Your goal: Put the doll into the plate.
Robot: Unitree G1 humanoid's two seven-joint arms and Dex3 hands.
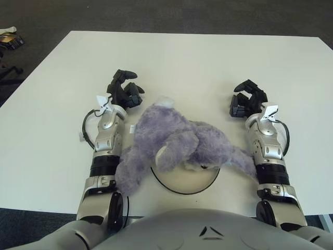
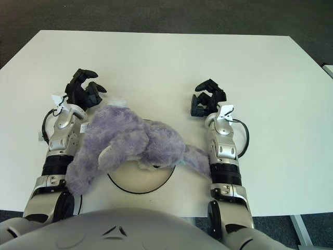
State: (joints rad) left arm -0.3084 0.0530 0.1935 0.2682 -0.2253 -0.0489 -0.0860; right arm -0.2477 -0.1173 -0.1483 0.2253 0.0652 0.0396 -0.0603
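A purple plush doll (image 1: 177, 144) lies sprawled over a white plate with a dark rim (image 1: 200, 188) near the table's front edge; its limbs hang past the rim on both sides. My left hand (image 1: 125, 89) is just beyond the doll's upper left, fingers loosely curled and holding nothing. My right hand (image 1: 246, 100) is to the doll's upper right, apart from it, fingers loosely curled around nothing. One of the doll's limbs reaches my right forearm (image 1: 265, 151).
The white table (image 1: 182, 67) stretches far ahead and to both sides. A small white tag (image 1: 80, 136) lies beside my left forearm. Dark carpet surrounds the table, with some clutter on the floor (image 1: 9, 37) at far left.
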